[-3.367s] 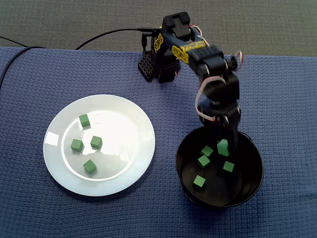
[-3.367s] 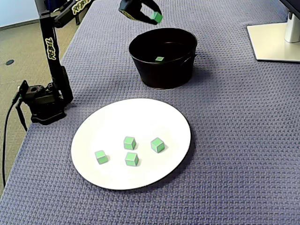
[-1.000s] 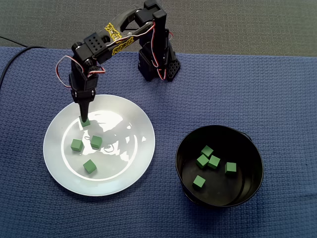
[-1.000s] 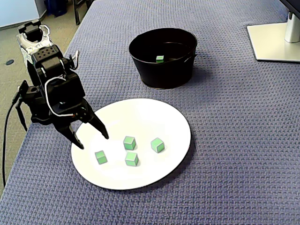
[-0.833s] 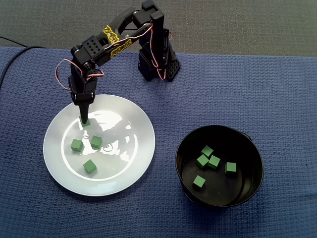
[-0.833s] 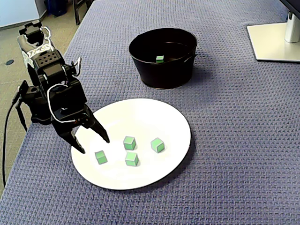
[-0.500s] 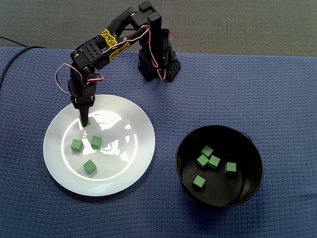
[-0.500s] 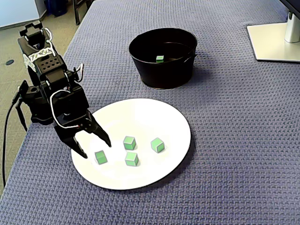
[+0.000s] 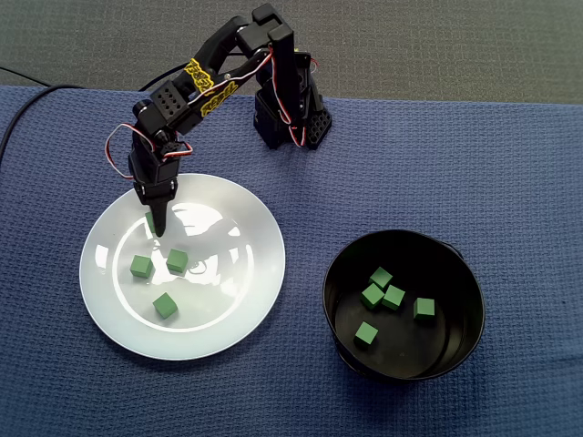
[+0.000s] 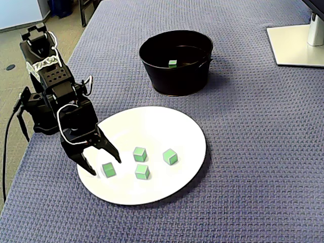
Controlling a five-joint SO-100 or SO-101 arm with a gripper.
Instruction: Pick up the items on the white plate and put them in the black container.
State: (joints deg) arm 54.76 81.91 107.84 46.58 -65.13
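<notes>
1. The gripper (image 10: 105,166) is low over the white plate (image 10: 167,126) with its jaws spread; nothing is pinched yet
2. One green cube (image 10: 108,169) sits on the plate right between the two fingertips; I cannot tell whether either finger touches it. In the other fixed view the jaws cover most of it
3. Three more green cubes (image 10: 140,154) lie on the plate just beyond the jaw nearer the plate's middle, apart from each other
4. The black container (image 9: 339,273) stands well away from the jaws and holds five cubes (image 9: 393,297)
5. The cube looks small, light and rigid, with flat sides, so a modest squeeze should do
6. Best hold: two opposite flat faces, centred between the jaws
7. The plate is glossy, so a jaw arriving first could skid the cube sideways
</notes>
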